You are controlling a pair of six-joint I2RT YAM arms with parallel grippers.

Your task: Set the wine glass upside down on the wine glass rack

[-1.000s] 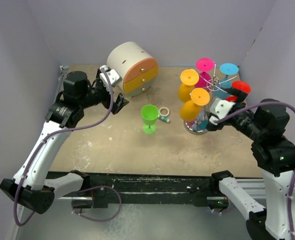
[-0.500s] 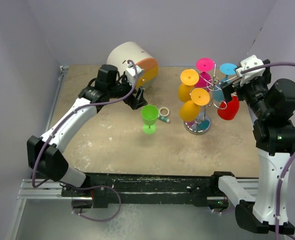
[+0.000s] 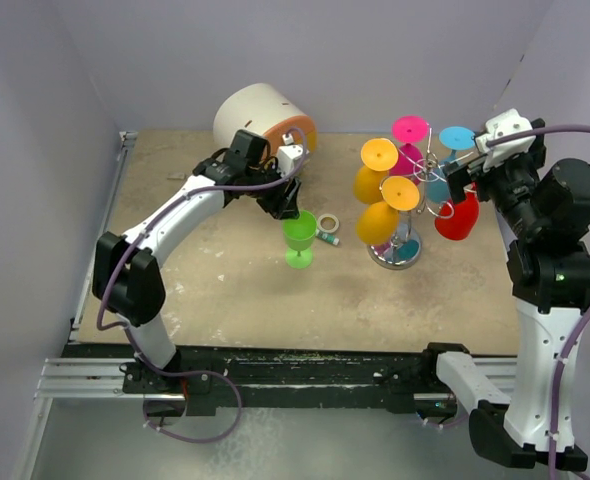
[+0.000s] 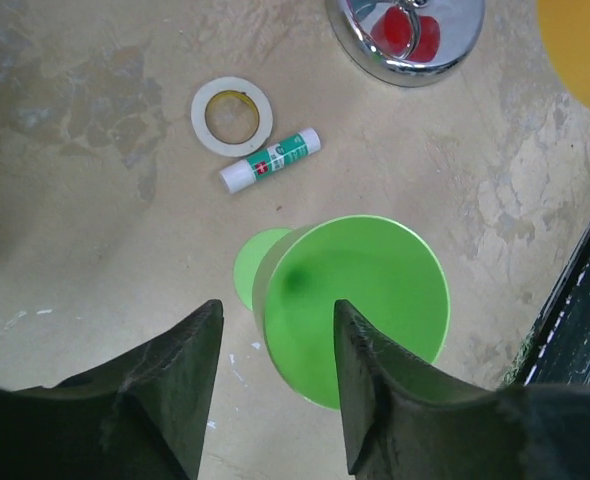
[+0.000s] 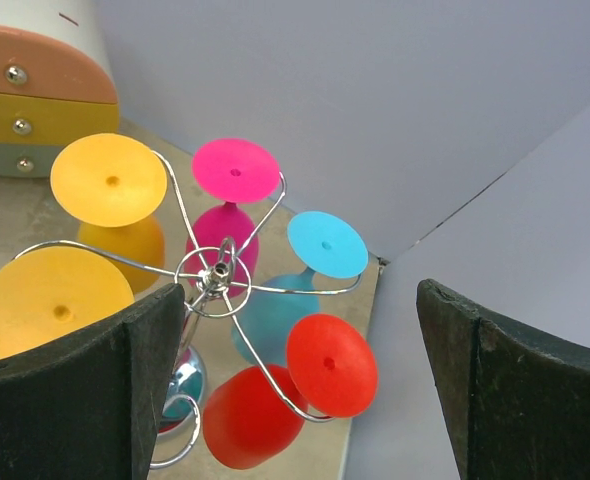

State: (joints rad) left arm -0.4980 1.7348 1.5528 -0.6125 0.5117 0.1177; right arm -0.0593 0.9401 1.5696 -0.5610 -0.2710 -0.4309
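Observation:
The green wine glass stands upright on the table, left of the wine glass rack. My left gripper hovers at its rim. In the left wrist view the left gripper is open, its fingers straddling the near wall of the green wine glass, one finger outside and one over the bowl, with gaps showing. The wine glass rack carries several coloured glasses hung upside down, among them a red glass. My right gripper stands wide open above it, holding nothing, beside the red glass.
A round white drawer unit stands at the back left. A tape roll and a glue stick lie between the green glass and the rack's chrome base. Walls close in behind and on both sides.
The left arm swung right from the drawer unit to the green glass and its jaws narrowed. The right arm rose from beside the rack, leaving the red glass hanging there, then stayed still.

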